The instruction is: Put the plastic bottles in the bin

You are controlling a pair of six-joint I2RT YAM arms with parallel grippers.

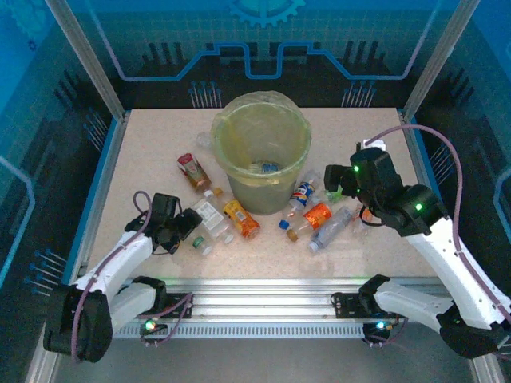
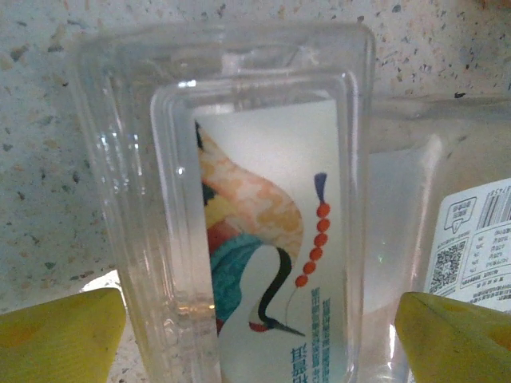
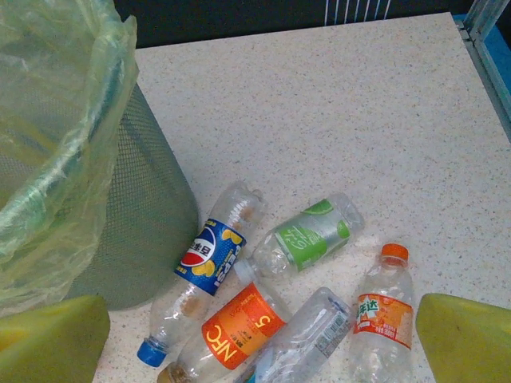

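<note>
Left wrist view has the left gripper (image 2: 255,343) wide open astride a clear square bottle (image 2: 255,239) with a painted crane on its label, lying on the desk (image 2: 48,159) short of the bin (image 1: 255,195). The pick looks to be in hand, and next it should close squarely, then lift. The right gripper (image 3: 263,343) hangs open and empty above a Pepsi bottle (image 3: 209,255) and an orange-labelled bottle (image 3: 239,325) marked NFC, both beside the bin.

Clear flat-sided bottle (image 2: 255,199) with crane label lying on speckled table (image 2: 48,159), left gripper (image 2: 259,335) yellow fingertips (image 2: 56,335) spread either side, QR-label bottle (image 2: 471,255) just beside at right
</note>
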